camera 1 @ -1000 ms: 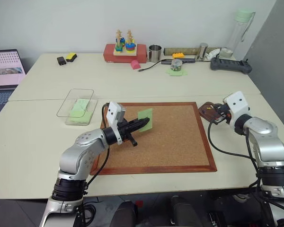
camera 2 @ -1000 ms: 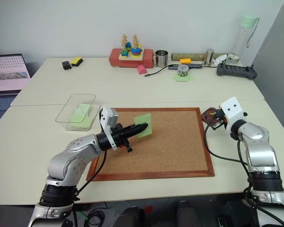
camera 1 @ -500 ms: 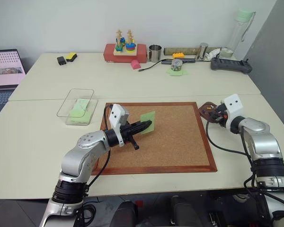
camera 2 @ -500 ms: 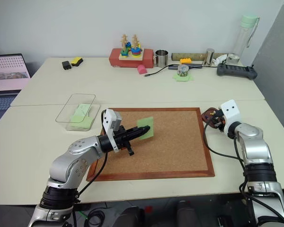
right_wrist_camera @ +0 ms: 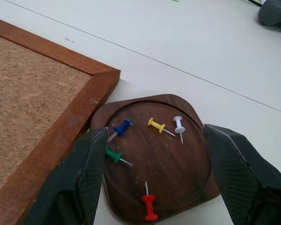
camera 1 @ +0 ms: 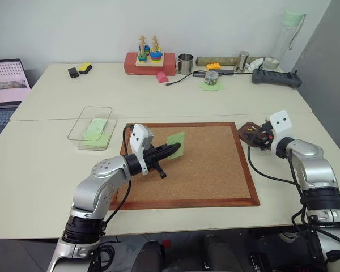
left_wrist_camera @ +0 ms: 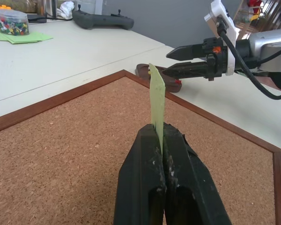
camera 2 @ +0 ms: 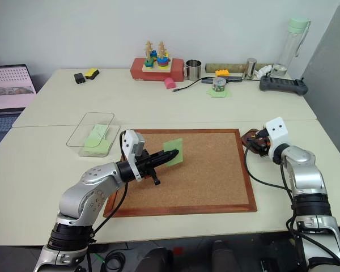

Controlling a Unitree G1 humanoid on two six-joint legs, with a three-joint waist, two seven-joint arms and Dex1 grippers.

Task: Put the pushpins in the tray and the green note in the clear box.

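Over corkboard point(camera 1: 192, 161): left fingers point(left_wrist_camera: 161, 140) pinch green note point(left_wrist_camera: 156, 101) | right fingers point(right_wrist_camera: 234, 164) spread (over tray point(right_wrist_camera: 187, 173))

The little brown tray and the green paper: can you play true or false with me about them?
1. The tray has five pushpins in it. True.
2. All the pins are red. False: they are blue, yellow, white, green and red.
3. The left gripper pinches the green note above the corkboard. True.
4. The green note already lies in the clear box. False: the left gripper holds it; the papers in the box are other ones.
5. The right gripper is shut tight on a pin. False: its fingers stand open, one on each side of the tray, holding nothing.
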